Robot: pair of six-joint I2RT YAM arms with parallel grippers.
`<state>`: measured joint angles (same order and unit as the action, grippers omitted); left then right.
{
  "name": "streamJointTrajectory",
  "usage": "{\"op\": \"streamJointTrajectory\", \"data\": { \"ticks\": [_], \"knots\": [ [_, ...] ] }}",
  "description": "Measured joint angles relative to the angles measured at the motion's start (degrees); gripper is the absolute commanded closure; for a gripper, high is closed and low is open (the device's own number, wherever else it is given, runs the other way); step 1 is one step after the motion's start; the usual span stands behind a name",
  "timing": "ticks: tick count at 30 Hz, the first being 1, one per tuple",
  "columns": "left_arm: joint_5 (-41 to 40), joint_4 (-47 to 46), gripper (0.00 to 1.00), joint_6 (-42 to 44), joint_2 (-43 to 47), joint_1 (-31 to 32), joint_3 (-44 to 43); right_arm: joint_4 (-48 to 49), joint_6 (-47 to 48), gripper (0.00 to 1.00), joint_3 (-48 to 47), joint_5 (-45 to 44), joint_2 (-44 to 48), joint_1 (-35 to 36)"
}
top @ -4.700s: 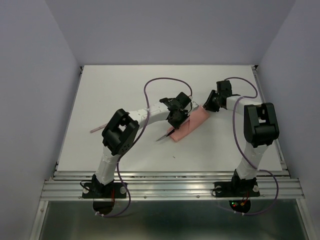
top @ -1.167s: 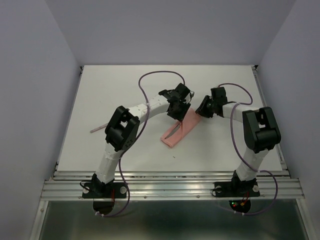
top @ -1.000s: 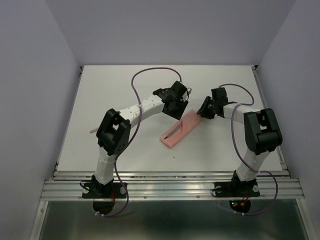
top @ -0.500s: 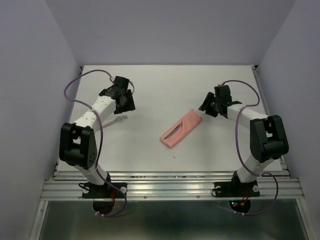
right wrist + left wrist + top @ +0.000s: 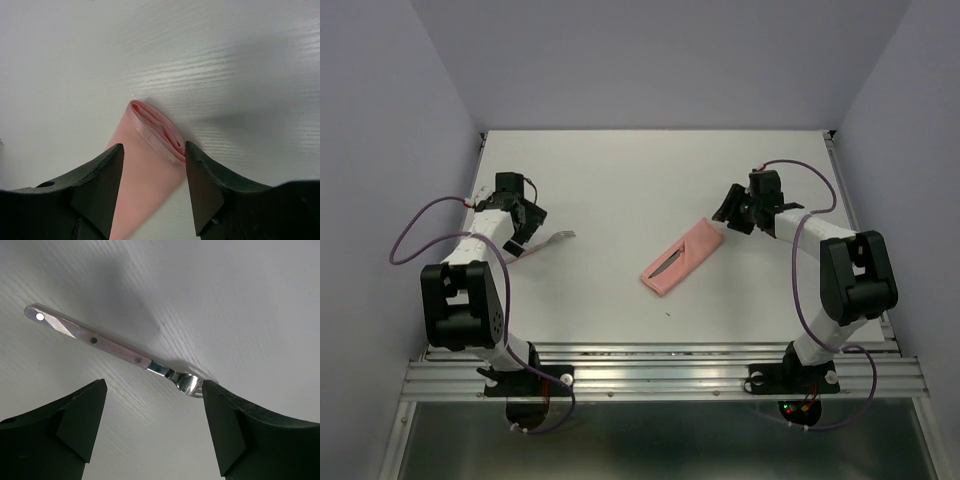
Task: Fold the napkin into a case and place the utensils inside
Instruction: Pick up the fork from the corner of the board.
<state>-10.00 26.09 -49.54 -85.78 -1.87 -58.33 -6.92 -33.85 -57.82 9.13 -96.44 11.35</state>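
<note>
The napkin is folded into a narrow salmon-pink case (image 5: pixel 685 255) lying aslant at mid-table. A silvery utensil blade (image 5: pixel 669 266) shows in its slit. The case's layered upper end (image 5: pixel 155 131) sits below and between the fingers of my right gripper (image 5: pixel 152 150) (image 5: pixel 729 213), which is open and grips nothing. At the table's left lies a fork (image 5: pixel 117 347) (image 5: pixel 556 239) with a pale pink riveted handle and silver head. My left gripper (image 5: pixel 154 387) (image 5: pixel 524 230) hovers over it, wide open, the fork's head near the right finger (image 5: pixel 225 420).
The white table (image 5: pixel 620 180) is enclosed by lilac walls on three sides, and an aluminium rail (image 5: pixel 660 365) runs along the near edge. A purple cable (image 5: pixel 410 235) loops out from the left arm beyond the table's left edge.
My left arm swung away from the case to the far left over the fork, and its jaws widened. The right gripper opened wider and stayed by the case's upper end.
</note>
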Motion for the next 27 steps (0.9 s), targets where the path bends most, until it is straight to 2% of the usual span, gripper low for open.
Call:
{"op": "streamJointTrajectory", "data": {
  "ticks": [8, 16, 19, 25, 27],
  "knots": [
    [-1.0, 1.5, 0.11, -9.0, -9.5, -0.1, -4.0, 0.1, 0.1, 0.42, 0.5, 1.5, 0.0, 0.0],
    [-0.7, 3.0, 0.18, -14.6, -13.3, -0.1, -4.7, 0.1, 0.5, 0.42, 0.5, 1.9, 0.0, 0.0],
    [-0.3, 3.1, 0.23, -16.1, -15.2, -0.1, -5.4, 0.1, 0.6, 0.42, 0.7, 1.9, 0.0, 0.3],
    [-0.2, 4.0, 0.42, -17.7, -16.8, -0.2, -6.9, 0.1, 0.6, 0.42, 0.7, 2.3, 0.0, 0.5],
    [-0.2, 4.5, 0.51, -17.8, -17.2, -0.2, -7.3, 0.1, 0.7, 0.42, 0.7, 2.3, 0.0, 0.6]
  ]
}}
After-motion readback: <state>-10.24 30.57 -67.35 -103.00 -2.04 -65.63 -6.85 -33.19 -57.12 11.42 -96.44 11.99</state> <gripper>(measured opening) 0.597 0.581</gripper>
